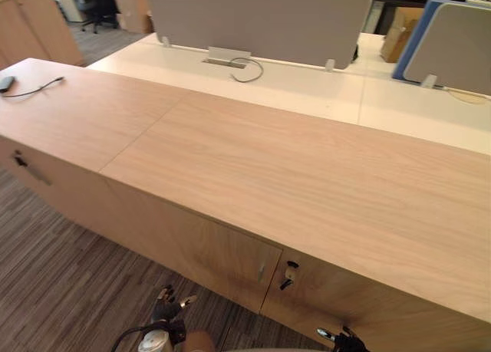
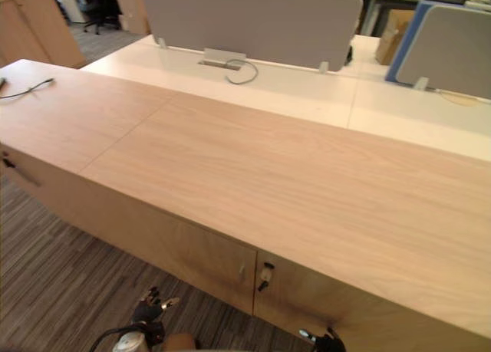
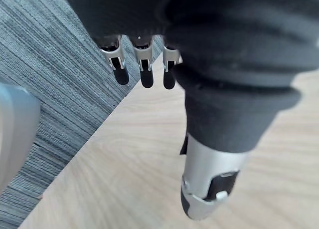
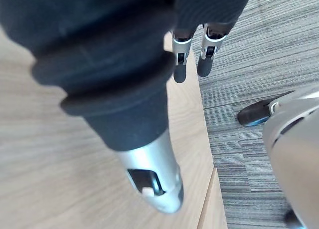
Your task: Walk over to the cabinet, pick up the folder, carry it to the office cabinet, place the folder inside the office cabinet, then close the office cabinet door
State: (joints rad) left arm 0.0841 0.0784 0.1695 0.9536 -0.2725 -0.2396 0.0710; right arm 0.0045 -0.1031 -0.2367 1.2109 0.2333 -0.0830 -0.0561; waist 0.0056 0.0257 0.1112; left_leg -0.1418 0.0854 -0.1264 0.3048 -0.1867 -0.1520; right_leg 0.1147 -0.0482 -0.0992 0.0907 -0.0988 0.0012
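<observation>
A dark cable (image 1: pixel 34 89) is seen lying at the far left of the cabinet (image 1: pixel 253 160) top. The left hand (image 1: pixel 166 310) is held low before the cabinet's closed front, fingers relaxed and empty. A lock (image 1: pixel 290 274) is set further right. The right hand (image 1: pixel 349 341) is likewise held loose, nothing grasped.

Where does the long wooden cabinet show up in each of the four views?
Left eye view: wooden cabinet spans the middle, side to side.
Right eye view: likewise across the middle.
Left wrist view: wood past the left hand.
Right wrist view: wood past the right hand.
Shared landmark: striped grey carpet.
</observation>
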